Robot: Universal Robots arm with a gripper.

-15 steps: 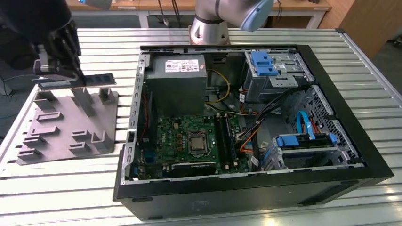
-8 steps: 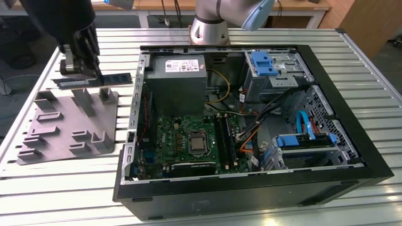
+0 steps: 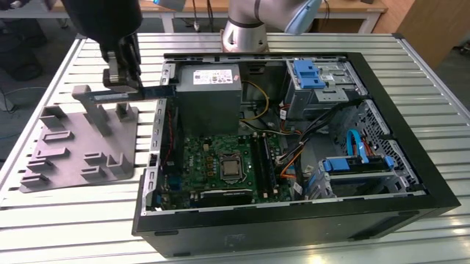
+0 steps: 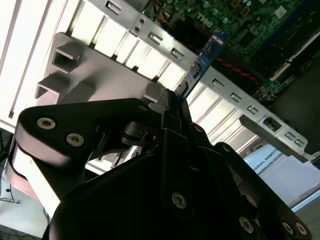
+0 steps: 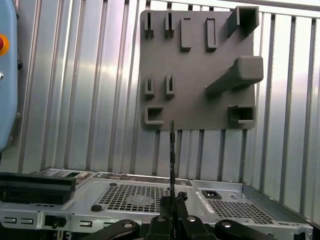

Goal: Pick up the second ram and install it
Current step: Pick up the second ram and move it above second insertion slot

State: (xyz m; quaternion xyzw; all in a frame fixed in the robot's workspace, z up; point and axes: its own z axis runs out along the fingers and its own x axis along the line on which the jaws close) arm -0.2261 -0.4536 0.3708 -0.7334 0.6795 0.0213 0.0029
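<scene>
Second ram point(image 3: 158, 92), thin blue-green stick: pinched between the closed fingers of the gripper point(image 3: 122, 83), held aloft level over the open computer case point(image 3: 294, 223) edge, beside the grey tray point(image 3: 74, 148).

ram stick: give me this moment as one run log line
gripper: shut on ram stick | place: in the air between grey tray and open computer case | install: not yet in slot

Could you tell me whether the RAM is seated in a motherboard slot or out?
Out. The gripper is shut on the RAM, which hangs by the case's wall beside the tray, clear of the motherboard.
</scene>
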